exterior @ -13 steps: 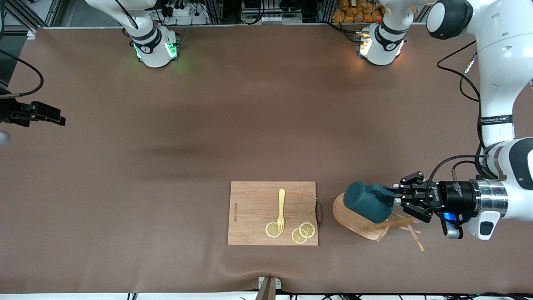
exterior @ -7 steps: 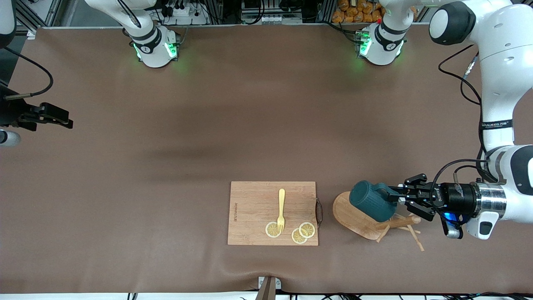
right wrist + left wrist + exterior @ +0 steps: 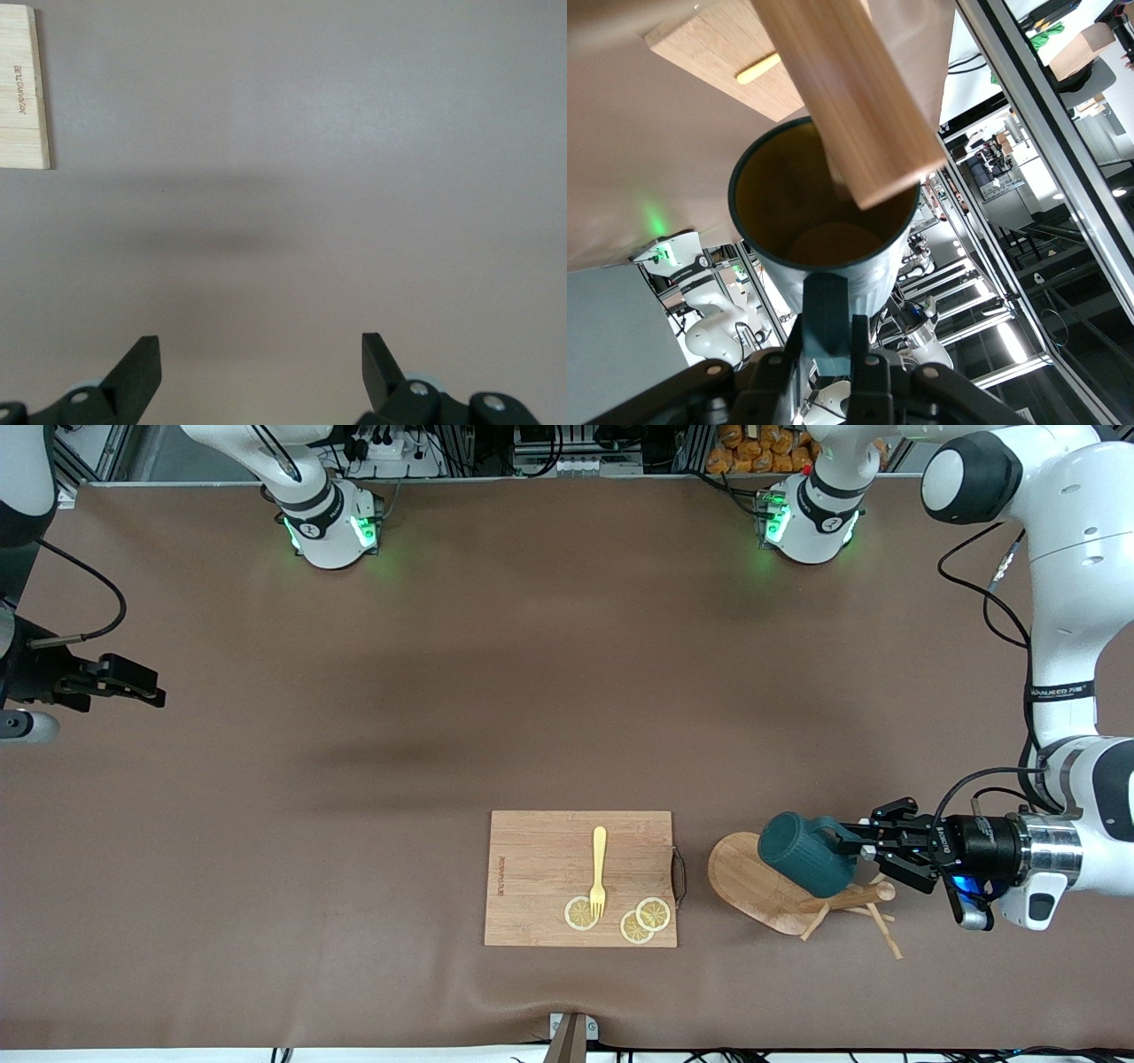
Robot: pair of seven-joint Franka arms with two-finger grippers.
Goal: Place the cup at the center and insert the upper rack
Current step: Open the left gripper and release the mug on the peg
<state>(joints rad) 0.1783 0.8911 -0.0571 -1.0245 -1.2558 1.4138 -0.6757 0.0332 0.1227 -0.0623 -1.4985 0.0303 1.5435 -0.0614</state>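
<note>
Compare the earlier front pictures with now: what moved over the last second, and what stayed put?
The left gripper, shut on the cup by its handle, carried it toward the left arm's end of the table, at the top of the upright upper rack. The right gripper drifted inward from the table's edge, open. The upper rack, cutting board, fork and lemon slices stayed put.

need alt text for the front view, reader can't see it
The left gripper, shut on the handle of a dark teal cup, holds it at the top of an upright wooden mug tree. Beside that, a cutting board carries a yellow fork and lemon slices. The open right gripper waits over bare table at the right arm's end.
</note>
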